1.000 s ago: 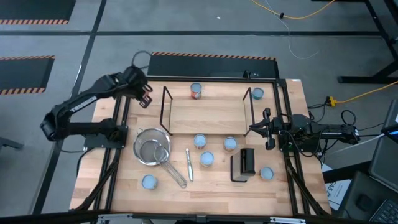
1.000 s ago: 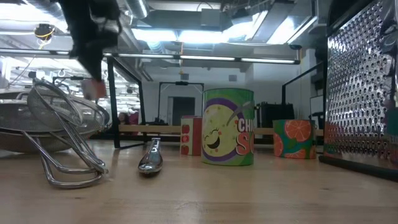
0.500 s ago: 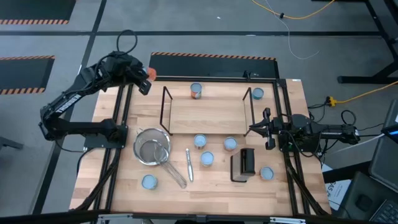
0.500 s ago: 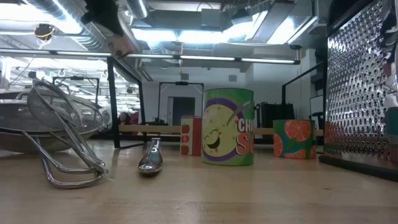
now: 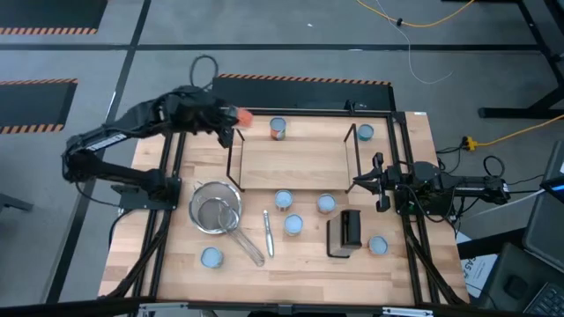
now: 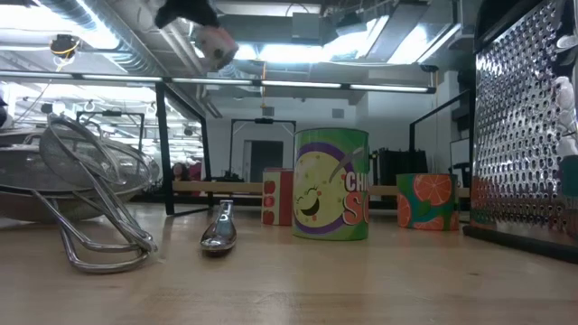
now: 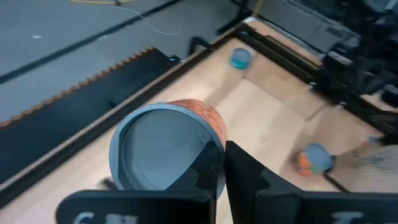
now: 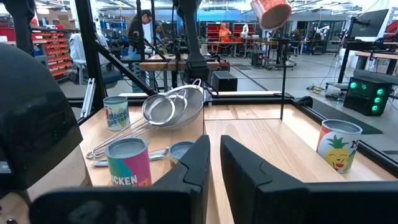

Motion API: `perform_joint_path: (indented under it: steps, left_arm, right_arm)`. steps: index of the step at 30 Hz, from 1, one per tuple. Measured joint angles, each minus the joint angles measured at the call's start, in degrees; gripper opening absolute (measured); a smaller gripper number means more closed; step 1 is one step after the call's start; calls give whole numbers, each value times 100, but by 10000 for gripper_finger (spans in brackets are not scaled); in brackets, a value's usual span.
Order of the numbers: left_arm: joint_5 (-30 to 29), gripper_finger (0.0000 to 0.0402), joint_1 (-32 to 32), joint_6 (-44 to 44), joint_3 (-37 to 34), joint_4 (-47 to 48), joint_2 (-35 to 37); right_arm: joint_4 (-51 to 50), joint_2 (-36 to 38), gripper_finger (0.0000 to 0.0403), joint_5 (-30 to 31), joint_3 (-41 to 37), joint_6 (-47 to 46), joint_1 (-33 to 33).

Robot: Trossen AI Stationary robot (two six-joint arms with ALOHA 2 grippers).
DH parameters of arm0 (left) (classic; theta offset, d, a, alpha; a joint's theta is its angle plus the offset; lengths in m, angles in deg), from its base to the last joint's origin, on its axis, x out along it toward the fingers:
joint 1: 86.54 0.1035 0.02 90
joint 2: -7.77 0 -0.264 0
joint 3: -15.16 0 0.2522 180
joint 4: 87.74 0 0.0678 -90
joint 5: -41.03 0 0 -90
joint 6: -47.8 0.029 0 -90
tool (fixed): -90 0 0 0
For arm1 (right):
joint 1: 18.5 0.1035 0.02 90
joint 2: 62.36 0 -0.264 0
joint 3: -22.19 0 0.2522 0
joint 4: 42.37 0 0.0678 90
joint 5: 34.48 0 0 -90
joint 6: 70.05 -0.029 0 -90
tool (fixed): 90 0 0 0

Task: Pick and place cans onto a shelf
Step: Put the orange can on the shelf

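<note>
My left gripper (image 5: 233, 120) is raised over the table's far left, just outside the shelf's left wire frame (image 5: 234, 154), and is shut on an orange-sided can (image 5: 245, 116). That can also shows high up in the low view (image 6: 217, 43). The shelf (image 5: 295, 158) is a pale board between two black wire frames. One can (image 5: 278, 129) stands behind it and another (image 5: 365, 132) off its far right corner. Several more cans stand in front, among them one (image 5: 283, 200). My right gripper (image 8: 215, 152) waits level at the right edge, slightly open, holding nothing. My left gripper pinches the can by its rim (image 7: 210, 140). One finger (image 7: 205, 168) lies over the grey round end and the other finger (image 7: 249, 171) is beside the orange wall. The can is lifted clear and tilted, sticking out past the fingertips toward the shelf.
A metal mesh strainer (image 5: 216, 210) and a spoon (image 5: 267, 233) lie front left of the shelf. A black box-like grater (image 5: 348, 229) stands front right. Black rails run along both table sides. Bare wood lies left of the strainer.
My left gripper has risen with the orange can and swung along the far edge toward the table's right, up to the shelf's left frame. It has tipped up from steeply downward to a shallow slant. The can stays in its hold, carried higher.
</note>
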Motion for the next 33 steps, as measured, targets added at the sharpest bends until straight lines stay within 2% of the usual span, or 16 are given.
perform_joint_path:
  steps: [6, 14, 21, 29, 33]
  left_arm:
    - [1, 6, -634, -353, 132, -327, -666]
    - [3, 6, -1212, -565, 974, -89, -1811]
    - [174, 6, -1430, -1114, 1594, 785, -2699]
    - [301, 7, -1505, -1797, 1648, 1408, -3413]
    - [301, 7, -1505, -1866, 1647, 1564, -3756]
  right_arm:
    - [0, 0, 45, 0, 0, -9, 0]
    - [0, 0, 45, 0, 0, -9, 0]
    - [0, 0, 45, 0, 0, -11, 0]
    - [0, 2, 45, 0, 0, -11, 0]
    - [0, 0, 45, 0, 0, -11, 0]
